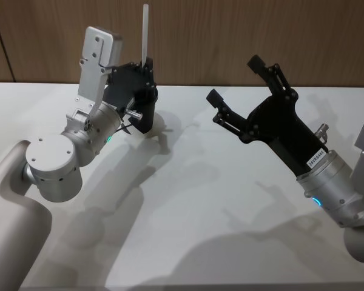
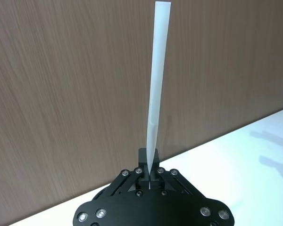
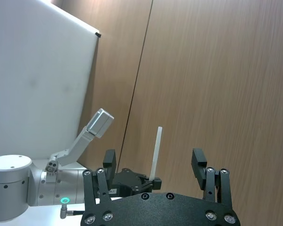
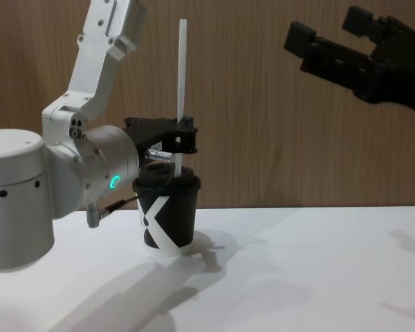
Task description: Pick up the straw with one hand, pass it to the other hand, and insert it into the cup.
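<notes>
The left gripper [image 4: 183,135], on the arm with the green ring light, is clenched on the straw [image 4: 181,76] near its lower end. The straw stands upright; most of its length rises above the fingertips. A short section extends below the fingertips to the domed lid of the cup [image 4: 167,214]. Whether the tip has entered the lid cannot be told. In the left wrist view, the straw [image 2: 158,84] runs straight out from between the closed fingers.

The cup stands upright on the white table [image 4: 297,270], directly beneath the left gripper. Its black wall carries 1 large white K-like mark. No other writing on the cup is readable.

The right gripper [image 1: 242,91], on the arm with the blue ring light, is released. Its fingers are spread wide and hold nothing. It hangs above the table, well apart from the straw and the cup. A white label [image 1: 316,159] on its body carries print too small to read.
</notes>
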`<action>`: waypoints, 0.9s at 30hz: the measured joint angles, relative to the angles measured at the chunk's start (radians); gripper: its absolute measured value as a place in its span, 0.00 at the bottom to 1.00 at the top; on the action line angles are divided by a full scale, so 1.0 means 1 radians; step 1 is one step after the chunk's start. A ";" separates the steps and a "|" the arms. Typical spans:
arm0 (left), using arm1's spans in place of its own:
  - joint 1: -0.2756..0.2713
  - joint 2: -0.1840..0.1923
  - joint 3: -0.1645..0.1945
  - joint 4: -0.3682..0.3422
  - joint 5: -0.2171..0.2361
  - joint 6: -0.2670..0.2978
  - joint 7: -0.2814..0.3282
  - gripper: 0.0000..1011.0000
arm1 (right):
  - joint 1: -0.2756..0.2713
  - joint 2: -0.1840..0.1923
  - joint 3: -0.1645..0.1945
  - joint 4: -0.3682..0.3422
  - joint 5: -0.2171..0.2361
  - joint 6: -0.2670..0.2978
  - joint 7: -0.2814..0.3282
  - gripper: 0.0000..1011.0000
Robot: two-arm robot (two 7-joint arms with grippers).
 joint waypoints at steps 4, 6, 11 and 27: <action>0.002 -0.006 -0.005 0.006 0.000 0.002 0.000 0.01 | 0.000 0.000 0.000 0.000 0.000 0.000 0.000 0.99; 0.002 -0.007 -0.007 0.008 0.000 0.002 0.000 0.01 | 0.000 0.000 0.000 0.000 0.000 0.000 0.000 0.99; 0.003 -0.012 -0.012 0.014 0.000 0.002 0.000 0.01 | 0.000 0.000 0.000 0.000 0.000 0.000 0.000 0.99; 0.004 -0.019 -0.019 0.021 0.004 -0.002 -0.002 0.45 | 0.000 0.000 0.000 0.000 0.000 0.000 0.000 0.99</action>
